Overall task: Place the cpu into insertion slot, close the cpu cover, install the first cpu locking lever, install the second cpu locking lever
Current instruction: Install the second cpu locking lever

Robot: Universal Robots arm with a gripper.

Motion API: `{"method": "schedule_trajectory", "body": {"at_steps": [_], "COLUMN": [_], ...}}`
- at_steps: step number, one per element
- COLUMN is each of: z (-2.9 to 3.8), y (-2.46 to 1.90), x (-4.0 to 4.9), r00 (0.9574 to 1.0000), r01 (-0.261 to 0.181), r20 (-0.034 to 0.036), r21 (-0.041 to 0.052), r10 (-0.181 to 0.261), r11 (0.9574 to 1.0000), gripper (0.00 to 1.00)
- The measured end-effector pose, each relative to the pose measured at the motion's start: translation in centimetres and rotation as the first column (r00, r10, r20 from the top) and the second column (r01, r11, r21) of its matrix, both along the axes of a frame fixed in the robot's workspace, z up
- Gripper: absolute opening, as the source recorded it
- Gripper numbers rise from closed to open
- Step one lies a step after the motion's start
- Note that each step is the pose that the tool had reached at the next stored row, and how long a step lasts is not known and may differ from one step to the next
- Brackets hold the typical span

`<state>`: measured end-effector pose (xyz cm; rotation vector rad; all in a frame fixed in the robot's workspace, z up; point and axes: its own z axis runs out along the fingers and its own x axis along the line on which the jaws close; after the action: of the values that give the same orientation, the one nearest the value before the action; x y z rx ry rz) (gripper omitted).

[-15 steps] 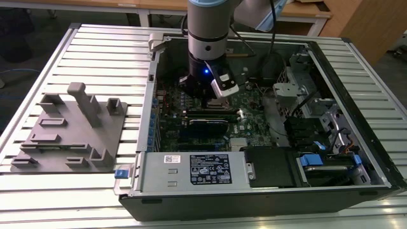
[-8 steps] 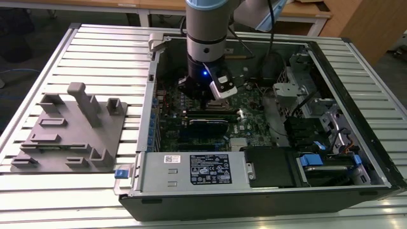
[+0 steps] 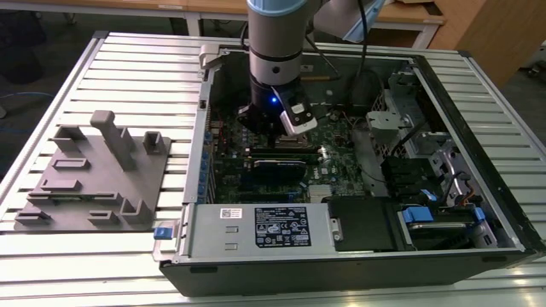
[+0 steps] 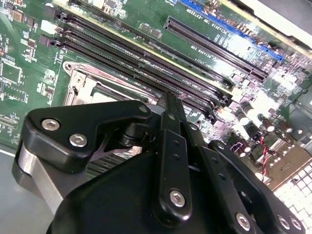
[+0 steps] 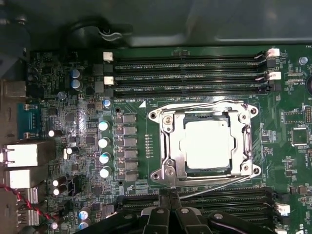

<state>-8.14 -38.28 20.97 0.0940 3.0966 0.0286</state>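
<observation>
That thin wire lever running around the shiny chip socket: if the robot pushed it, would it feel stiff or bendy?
Probably springy rather than rigid: the locking lever is a thin bent metal wire. Its polished surface likely lets fingers slip along it. It hugs the cpu cover, so a push would probably flex it before it moves.

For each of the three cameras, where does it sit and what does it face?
Exterior view: off the arm, above the table, facing down into the open computer case; the arm and gripper show.
First wrist view: on the arm, facing straight down on the board; the cpu lies under the closed cpu cover; finger tips show.
Second wrist view: on the arm, slanting past the gripper.
Both wrist views share the memory slots.
</observation>
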Motion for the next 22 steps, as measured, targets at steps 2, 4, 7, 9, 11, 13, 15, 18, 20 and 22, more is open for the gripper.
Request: {"method": "schedule_trajectory", "body": {"at_steps": [2, 4, 7, 9, 11, 13, 15, 18, 20, 22], "z": [-0.03, -0.05, -0.08, -0.11, -0.16, -0.26, -0.39, -0.54, -0.59, -0.63], "y": [-0.22, -0.42, -0.66, -0.81, -0.9, -0.9, -0.91, -0.91, -0.91, -0.9], "x": [-0.08, -0.19, -0.36, -0.45, -0.5, -0.52, -0.51, -0.51, -0.51, -0.52], "r00": [1.0, 1.0, 1.0, 1.0, 1.0, 1.0, 1.0, 1.0, 1.0, 1.0], "r01": [0.0, 0.0, 0.0, 0.0, 0.0, 0.0, 0.0, 0.0, 0.0, 0.0], "r20": [0.0001, 0.0004, 0.0025, 0.0038, 0.0044, 0.0047, 0.0045, 0.0044, 0.0047, 0.0048], "r21": [0.0034, 0.0089, 0.0311, 0.0473, 0.0573, 0.0608, 0.063, 0.07, 0.0835, 0.0883], "r10": [0.0, 0.0, 0.0, 0.0, 0.0, 0.0, 0.0, 0.0, 0.0, 0.0], "r11": [1.0, 1.0, 0.9995, 0.9989, 0.9984, 0.9981, 0.998, 0.9975, 0.9965, 0.9961], "gripper": [0.1, 0.1, 0.1, 0.1, 0.1, 0.1, 0.1, 0.1, 0.1, 0.1]}}
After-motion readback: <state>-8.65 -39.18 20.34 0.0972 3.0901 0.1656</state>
